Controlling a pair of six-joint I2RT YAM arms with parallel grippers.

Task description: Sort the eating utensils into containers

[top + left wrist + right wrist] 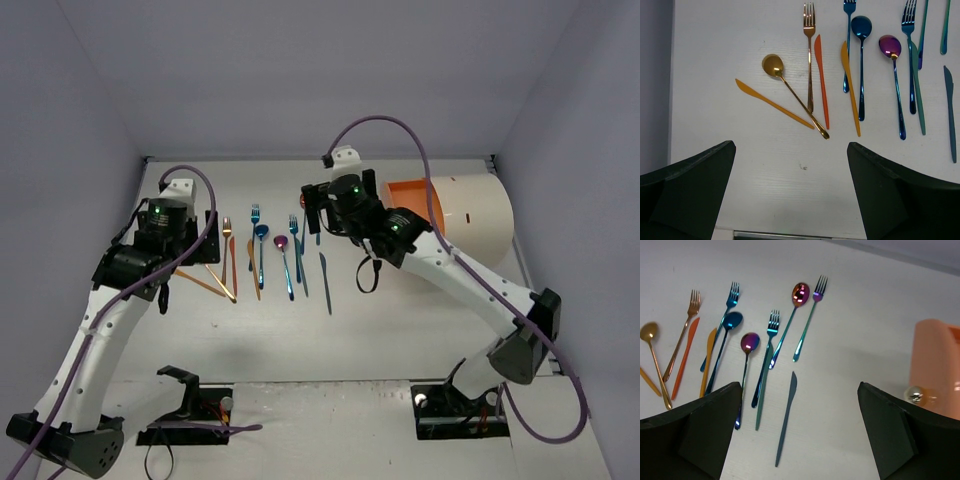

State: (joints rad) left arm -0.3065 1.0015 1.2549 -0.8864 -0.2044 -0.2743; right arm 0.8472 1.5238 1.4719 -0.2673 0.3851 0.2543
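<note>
On the white counter [380, 340], a gold spoon [799, 102] slants just ahead of my wide-open, empty left end effector [790, 145]; right end effector [800, 385] likewise.

White table [400, 330]; gold, blue, purple utensils [261, 232] lying flat, mid-table; white cylinder cabinet [480, 215] far right.

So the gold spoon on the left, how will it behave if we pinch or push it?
Gold spoon: thin polished metal lying flat on the table, so probably stiff and light, but slippery and hard to get under. Its handle meets the end of the gold fork, so a push likely shifts that too. The rounded bowl may let it pivot.
</note>
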